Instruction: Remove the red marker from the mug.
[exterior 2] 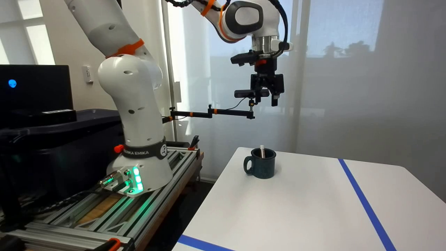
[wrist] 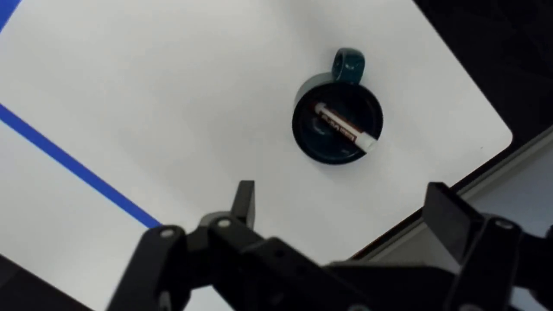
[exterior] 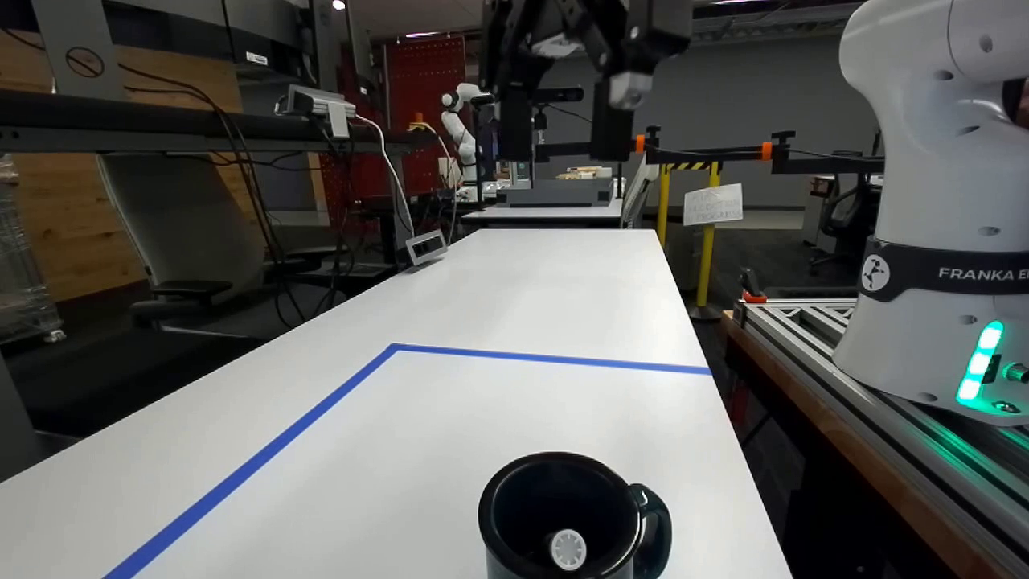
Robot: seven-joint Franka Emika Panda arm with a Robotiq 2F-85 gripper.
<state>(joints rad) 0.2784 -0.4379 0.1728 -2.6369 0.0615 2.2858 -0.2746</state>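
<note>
Red marker: white-ended, side perhaps dark red, tilted inside dark mug. One each. Your one gripper: jaws apart.

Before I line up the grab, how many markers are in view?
1: the red marker, tilted inside the mug with its white end up at the rim. No second one shows, though the mug's dark interior could hide something.

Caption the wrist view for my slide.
Open end effector above a table, marker leaning in a dark mug.
</note>
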